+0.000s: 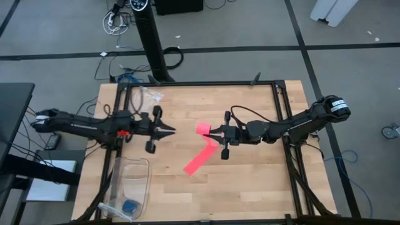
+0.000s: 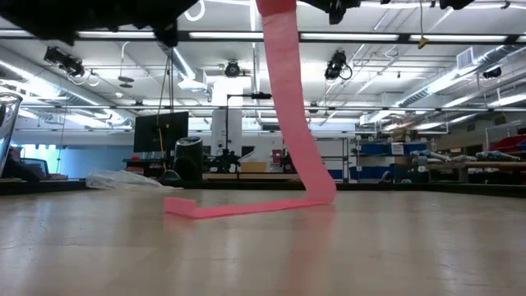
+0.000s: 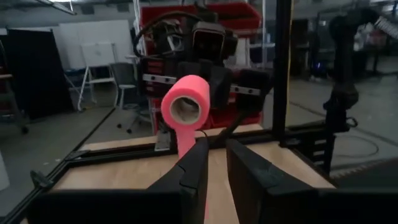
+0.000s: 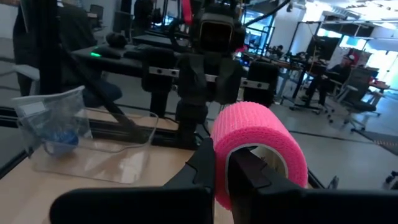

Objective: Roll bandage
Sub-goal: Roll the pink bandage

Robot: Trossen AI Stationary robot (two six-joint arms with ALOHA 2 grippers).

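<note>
My right gripper [image 4: 222,163] has its jaws clamped through the wall of the bandage [image 4: 258,149]: one jaw outside the roll, one inside its hollow core, held above the table near its middle. The roll is bright pink, with a fine crinkled weave and a pale inner lining. From it a flat tail [image 2: 288,123] hangs down, bends where it meets the table [image 2: 263,255], and lies flat toward a folded end. Seen from above, the tail [image 1: 199,159] runs diagonally away from the roll toward the near edge. My left gripper [image 1: 170,130] hovers just short of the roll, pointing at its open end, jaws nearly together with a narrow gap and nothing between them. The table is light wood planking inside a black frame. A clear plastic bin [image 1: 128,185] sits at the left near corner, with a small blue object [image 1: 130,205] inside it. Beyond is a workshop with ceiling strip lights.
</note>
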